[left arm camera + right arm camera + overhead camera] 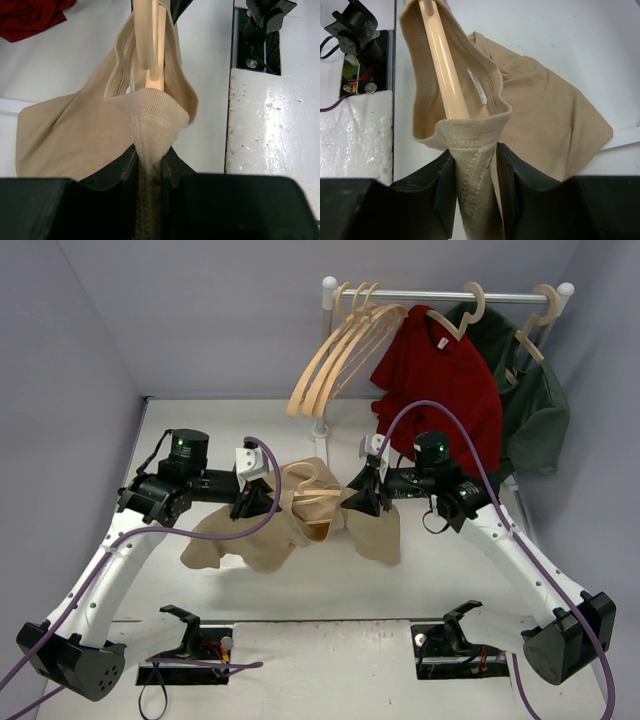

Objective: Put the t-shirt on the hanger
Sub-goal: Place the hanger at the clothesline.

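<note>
The tan t-shirt (262,538) hangs bunched between my two grippers above the table. My left gripper (251,502) is shut on the ribbed collar (150,125) at one side. My right gripper (364,498) is shut on the collar (474,150) at the other side. The collar is stretched open between them. A pale wood hanger (318,502) lies inside the neck opening; its arm shows in the left wrist view (150,35) and in the right wrist view (442,65). Its hook shows in the top external view.
A rack (440,295) at the back holds several spare wood hangers (335,350), a dark red t-shirt (440,380) and a dark green garment (535,405). The rack's post (322,425) stands just behind the shirt. Two black stands (190,635) sit at the near edge.
</note>
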Tool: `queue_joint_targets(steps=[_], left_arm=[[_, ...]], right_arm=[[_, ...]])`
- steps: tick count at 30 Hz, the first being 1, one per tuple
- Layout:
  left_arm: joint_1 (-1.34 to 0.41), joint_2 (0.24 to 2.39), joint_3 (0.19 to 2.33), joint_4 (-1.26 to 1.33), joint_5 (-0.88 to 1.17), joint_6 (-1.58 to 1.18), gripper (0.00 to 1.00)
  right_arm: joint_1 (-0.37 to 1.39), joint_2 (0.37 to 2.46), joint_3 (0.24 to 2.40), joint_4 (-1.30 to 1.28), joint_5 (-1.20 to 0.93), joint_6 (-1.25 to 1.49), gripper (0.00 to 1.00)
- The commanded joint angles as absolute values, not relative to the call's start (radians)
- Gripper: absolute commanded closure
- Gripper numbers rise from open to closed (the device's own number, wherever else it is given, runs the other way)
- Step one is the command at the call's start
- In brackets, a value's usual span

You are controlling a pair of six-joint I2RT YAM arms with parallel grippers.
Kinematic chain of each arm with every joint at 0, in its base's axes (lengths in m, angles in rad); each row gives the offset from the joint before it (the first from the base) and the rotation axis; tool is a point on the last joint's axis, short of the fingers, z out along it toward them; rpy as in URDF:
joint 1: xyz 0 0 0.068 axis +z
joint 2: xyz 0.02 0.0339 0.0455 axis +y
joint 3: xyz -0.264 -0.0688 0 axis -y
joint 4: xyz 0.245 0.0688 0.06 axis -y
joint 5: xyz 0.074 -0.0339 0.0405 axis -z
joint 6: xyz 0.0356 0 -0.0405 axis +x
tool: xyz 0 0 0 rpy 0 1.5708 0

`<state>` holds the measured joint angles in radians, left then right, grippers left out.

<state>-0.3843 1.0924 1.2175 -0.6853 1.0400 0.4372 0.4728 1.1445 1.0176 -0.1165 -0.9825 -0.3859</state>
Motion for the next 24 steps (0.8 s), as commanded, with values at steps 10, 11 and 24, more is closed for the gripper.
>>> queue_joint_targets(steps=[10, 11, 24], left_arm=[[-0.387, 1.064, 1.285, -0.663, 1.097, 0.485, 1.0], [-0.387, 1.059, 1.284, -0.665, 1.077, 0.486, 1.0], [-0.296, 0.988, 1.298, -0.741, 0.923, 0.526, 0.82]], right_arm=[[0.501, 1.149, 1.063, -0.058, -1.016, -0.376, 1.0], [0.5, 1.14, 1.061, -0.059, -1.01, -0.38, 1.0], [0.495, 1.031, 1.045, -0.069, -0.848, -0.419, 1.0]])
